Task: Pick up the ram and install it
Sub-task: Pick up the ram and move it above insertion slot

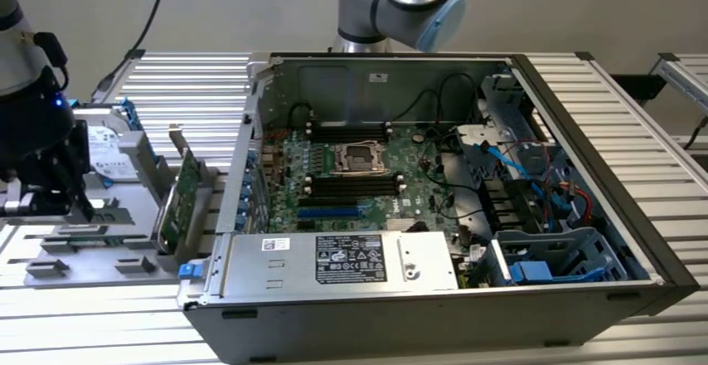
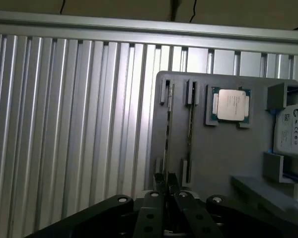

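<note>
1. Over the grey parts tray (image 1: 83, 245), toward its side on the exterior view's left, I have the gripper (image 1: 80, 210) hanging with its black body upright.
2. On the wrist feed the gripper (image 2: 166, 181) lines up with the near end of one of two narrow slots in the tray.
3. The ram (image 2: 168, 130) is held on edge in the gripper, above that slot. I see it as a thin strip running away from the gripper over the tray, with small clips below it.
4. The gripper has closed on the ram and has hold of it.
5. The neighbouring slot (image 2: 190, 124) carries a darker thin strip, and I cannot tell whether that is another stick.
6. Just beside that slot, a processor (image 2: 231, 105) lies flat in a square pocket of the tray, metal lid up.
7. Across the tray from the ram, a silver hard drive (image 2: 292, 126) rests against a blue rail.
8. At the tray's edge on the exterior view's right, a green expansion card (image 1: 177, 199) stands upright between the tray and the open computer case (image 1: 619, 174).
9. Under the tray is a slatted aluminium table (image 2: 64, 124).
</note>
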Controlling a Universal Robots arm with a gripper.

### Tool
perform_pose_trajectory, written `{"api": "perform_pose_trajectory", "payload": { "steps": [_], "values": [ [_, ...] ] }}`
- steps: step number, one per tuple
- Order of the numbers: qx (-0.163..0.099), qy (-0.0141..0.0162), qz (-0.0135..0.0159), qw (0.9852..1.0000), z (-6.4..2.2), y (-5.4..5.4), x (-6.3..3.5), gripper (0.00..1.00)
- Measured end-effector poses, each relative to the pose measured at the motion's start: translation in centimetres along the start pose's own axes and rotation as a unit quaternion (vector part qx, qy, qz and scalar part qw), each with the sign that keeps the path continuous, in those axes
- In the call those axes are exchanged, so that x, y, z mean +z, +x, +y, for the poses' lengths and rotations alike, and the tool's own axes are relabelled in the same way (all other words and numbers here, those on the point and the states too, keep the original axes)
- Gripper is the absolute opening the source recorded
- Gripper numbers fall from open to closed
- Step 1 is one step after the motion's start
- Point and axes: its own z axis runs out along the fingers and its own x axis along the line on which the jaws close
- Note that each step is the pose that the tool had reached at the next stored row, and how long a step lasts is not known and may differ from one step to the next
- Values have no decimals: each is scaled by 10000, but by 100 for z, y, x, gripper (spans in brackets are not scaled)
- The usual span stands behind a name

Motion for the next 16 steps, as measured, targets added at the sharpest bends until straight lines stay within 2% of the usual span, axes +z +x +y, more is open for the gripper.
{"api": "perform_pose_trajectory", "payload": {
  "steps": [9, 16],
  "values": [
    [-3, -89, -7, 10000, -259, 32, -399, 14],
    [-7, -95, -7, 10000, -491, 59, -744, 14]
  ]
}}
